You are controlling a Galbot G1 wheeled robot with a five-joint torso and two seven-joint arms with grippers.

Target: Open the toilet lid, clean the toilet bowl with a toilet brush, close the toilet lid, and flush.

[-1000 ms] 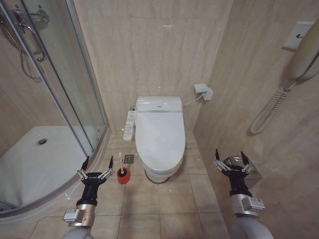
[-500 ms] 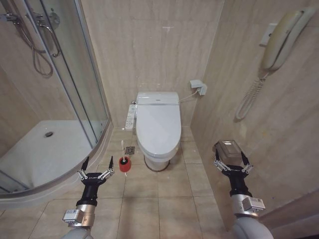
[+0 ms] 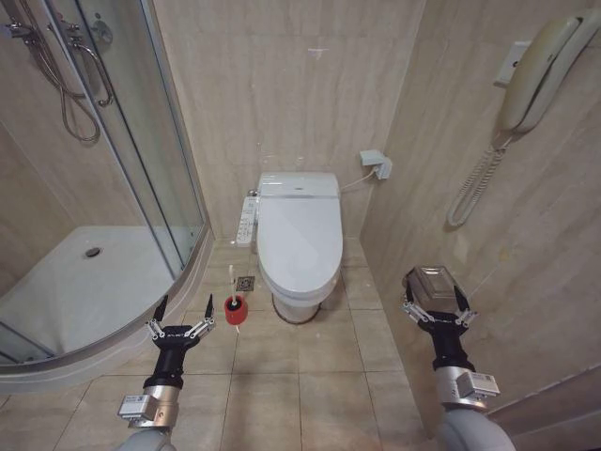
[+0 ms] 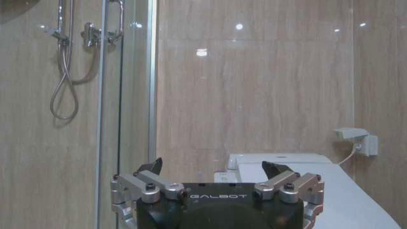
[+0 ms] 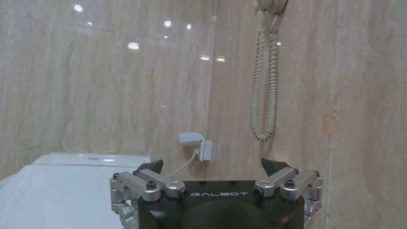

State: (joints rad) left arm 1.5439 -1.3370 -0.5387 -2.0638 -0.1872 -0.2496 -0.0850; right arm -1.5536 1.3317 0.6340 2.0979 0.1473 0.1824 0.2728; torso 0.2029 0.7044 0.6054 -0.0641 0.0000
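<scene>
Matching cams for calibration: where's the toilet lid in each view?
Head view: toilet lid closed, centre, against the back wall.
Left wrist view: lid low, beyond the open left hand.
Right wrist view: lid low, beside the open right hand.
Shared landmark: wall socket.

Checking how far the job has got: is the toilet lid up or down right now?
Down. The toilet lid lies flat over the bowl in the head view, its smooth white top facing up.
</scene>
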